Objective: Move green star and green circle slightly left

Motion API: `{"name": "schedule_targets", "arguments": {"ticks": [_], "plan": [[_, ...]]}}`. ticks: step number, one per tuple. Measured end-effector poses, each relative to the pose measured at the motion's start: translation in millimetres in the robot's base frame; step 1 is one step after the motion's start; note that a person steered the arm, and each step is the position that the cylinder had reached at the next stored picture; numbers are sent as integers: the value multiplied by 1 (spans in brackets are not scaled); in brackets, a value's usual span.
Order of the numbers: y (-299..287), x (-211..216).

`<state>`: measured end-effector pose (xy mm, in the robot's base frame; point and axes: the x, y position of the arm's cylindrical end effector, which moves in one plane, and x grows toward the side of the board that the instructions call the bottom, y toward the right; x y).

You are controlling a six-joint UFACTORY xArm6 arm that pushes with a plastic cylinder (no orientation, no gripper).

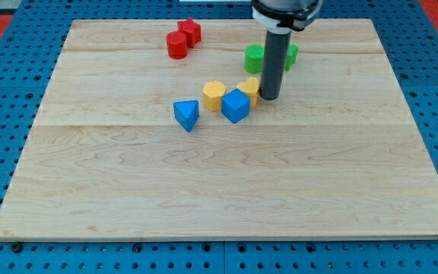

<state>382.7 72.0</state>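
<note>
Centrally, toward the worktop's (128,190) far edge, my tip (269,98) rests below the green circle (255,58) and green star (290,55); no pincer shows.

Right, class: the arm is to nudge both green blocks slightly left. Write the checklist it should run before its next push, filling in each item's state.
1. Both green blocks in view: green circle ok; green star mostly hidden by the rod, shape cannot tell.
2. My tip on their right side: not ok; it stands below them.
3. Tip clear of other blocks: not ok, beside the yellow block.
4. Red blocks away from the greens' left: ok.
</note>
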Motion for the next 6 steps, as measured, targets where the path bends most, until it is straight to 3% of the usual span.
{"name": "schedule_targets", "arguments": {"ticks": [1,3,4,5,6], "plan": [[7,-7],[97,-86],[98,-108],[6,-108],[-26,-101]]}}
